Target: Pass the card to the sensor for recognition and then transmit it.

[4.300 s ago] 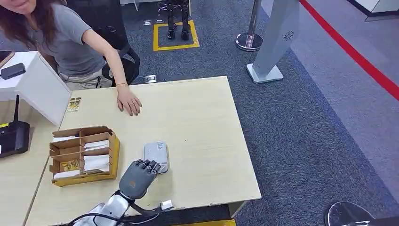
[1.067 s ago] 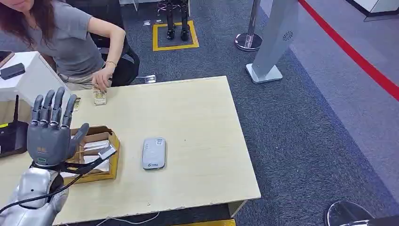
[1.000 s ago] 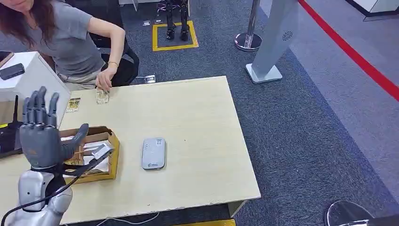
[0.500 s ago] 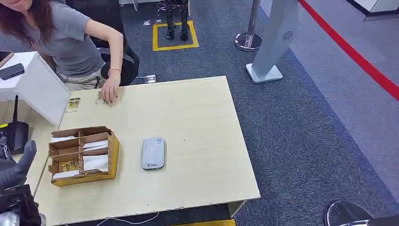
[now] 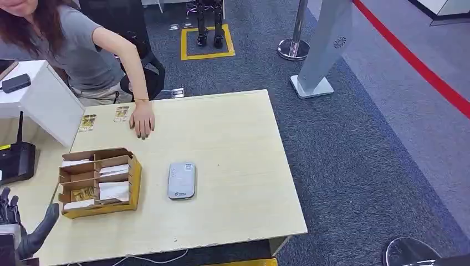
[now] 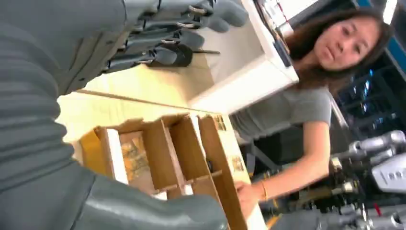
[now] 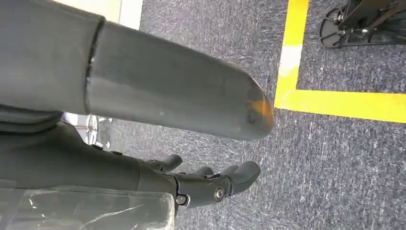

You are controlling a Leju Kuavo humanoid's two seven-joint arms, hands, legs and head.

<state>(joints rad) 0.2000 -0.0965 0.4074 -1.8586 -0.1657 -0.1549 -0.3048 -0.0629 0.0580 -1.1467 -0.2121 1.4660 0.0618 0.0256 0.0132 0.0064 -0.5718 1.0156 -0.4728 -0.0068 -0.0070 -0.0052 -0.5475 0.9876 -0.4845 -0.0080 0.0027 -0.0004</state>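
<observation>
Left hand (image 5: 22, 233) is hanging empty with fingers apart off the counter's (image 5: 233, 144) near left corner. Two cards (image 5: 103, 117) are lying at the far left edge beside a person's hand (image 5: 142, 119). Sensor (image 5: 182, 180) is sitting mid-counter. Right hand (image 7: 210, 184) is hanging over carpet, fingers loosely extended, holding nothing.

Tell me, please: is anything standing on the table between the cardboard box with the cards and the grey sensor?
Nothing visible does. In the head view, bare tabletop lies between the cardboard box and the sensor. The person's hand rests farther back, outside that path.
</observation>
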